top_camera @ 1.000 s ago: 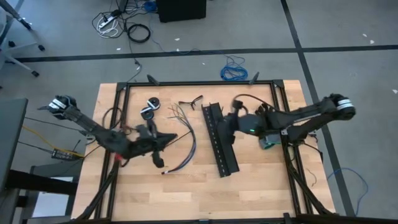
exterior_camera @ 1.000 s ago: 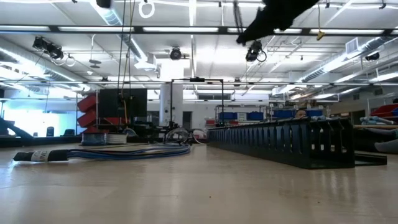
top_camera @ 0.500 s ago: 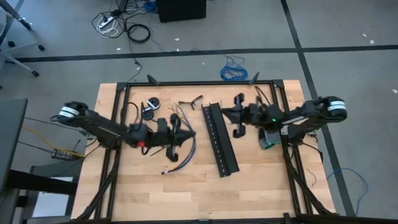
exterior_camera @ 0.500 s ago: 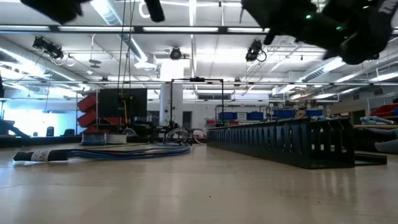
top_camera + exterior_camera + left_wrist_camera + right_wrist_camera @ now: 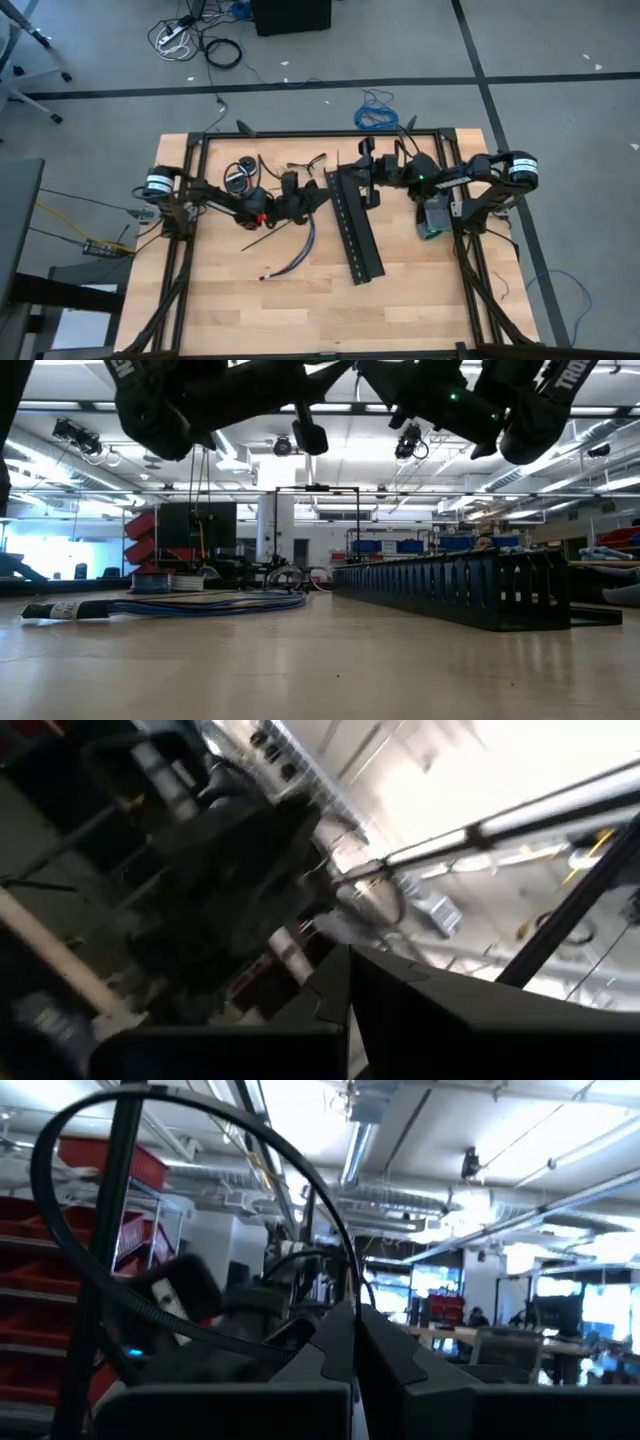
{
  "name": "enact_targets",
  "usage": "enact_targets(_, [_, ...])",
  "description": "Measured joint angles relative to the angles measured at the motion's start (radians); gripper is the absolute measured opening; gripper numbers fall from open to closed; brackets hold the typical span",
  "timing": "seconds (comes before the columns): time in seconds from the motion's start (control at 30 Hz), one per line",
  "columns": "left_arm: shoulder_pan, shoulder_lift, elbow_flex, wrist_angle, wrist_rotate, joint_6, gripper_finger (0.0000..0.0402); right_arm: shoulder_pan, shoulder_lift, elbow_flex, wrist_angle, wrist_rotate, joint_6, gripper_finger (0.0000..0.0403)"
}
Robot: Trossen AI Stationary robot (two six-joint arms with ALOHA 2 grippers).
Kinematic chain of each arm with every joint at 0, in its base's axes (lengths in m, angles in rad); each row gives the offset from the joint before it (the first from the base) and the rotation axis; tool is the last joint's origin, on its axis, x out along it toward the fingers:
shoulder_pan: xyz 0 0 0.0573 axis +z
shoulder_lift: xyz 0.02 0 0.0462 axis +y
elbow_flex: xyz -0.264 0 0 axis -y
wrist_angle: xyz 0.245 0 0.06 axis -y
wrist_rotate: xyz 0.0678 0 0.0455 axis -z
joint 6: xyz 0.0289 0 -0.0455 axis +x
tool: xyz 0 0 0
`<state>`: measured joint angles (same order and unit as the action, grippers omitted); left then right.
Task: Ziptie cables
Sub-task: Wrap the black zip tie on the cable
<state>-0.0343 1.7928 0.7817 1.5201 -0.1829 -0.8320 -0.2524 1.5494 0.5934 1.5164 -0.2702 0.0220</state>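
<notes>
The cables point(image 5: 302, 243) lie as a curved wire bundle on the wooden table left of its middle, and show low and bluish point(image 5: 200, 603) in the low view. Loose thin black zipties point(image 5: 306, 163) lie near the far edge. My left gripper point(image 5: 312, 192) point(image 5: 345, 990) hangs shut above the bundle's far end, tipped upward, with nothing in it. My right gripper point(image 5: 362, 170) point(image 5: 352, 1330) is raised over the far end of the wide black perforated strip point(image 5: 357, 225), shut on a looped ziptie point(image 5: 330, 1225). My right gripper pinches the looped ziptie between its two fingertips, where the loop's two runs come together point(image 5: 352, 1308). The fingers come from the table's right side, slanting upward. The loop stands out ahead of the fingers in the air, clear of the table.
The perforated strip point(image 5: 450, 590) runs near to far across the table's middle. A round black roll point(image 5: 238, 172) lies at the far left. Black frame rails point(image 5: 195, 160) border the table. A blue coiled cable point(image 5: 375, 115) lies on the floor beyond the far edge.
My left gripper has swung from over the bundle's middle toward the table's far right, sinking and rolling, and has tipped from pointing about sideways to pointing upward. My right gripper has gone toward the far edge and a little left, tipping upward too. Both stay shut. The cables have not moved.
</notes>
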Motion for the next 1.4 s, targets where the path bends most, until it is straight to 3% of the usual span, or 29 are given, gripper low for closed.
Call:
enact_targets(0.2, [0.021,0.005,0.038,0.014,0.049,0.015,0.0025,-0.014,0.000,0.000,-0.035,-0.023,0.002,0.0000])
enact_targets(0.5, [0.035,0.005,0.080,-0.095,0.065,-0.094,0.0154,-0.034,-0.001,0.000,-0.041,-0.043,0.002,0.0000])
enact_targets(0.7, [0.044,0.005,0.080,-0.082,0.065,-0.095,0.0206,-0.035,-0.001,0.000,-0.047,-0.048,0.002,0.0000])
enact_targets(1.2, [0.055,0.005,0.080,-0.101,0.061,-0.065,0.0218,-0.035,-0.001,0.000,-0.048,-0.051,0.005,0.0000])
enact_targets(1.4, [0.061,0.005,0.080,-0.101,0.060,-0.039,0.0203,-0.035,-0.001,0.000,-0.048,-0.051,0.007,0.0000])
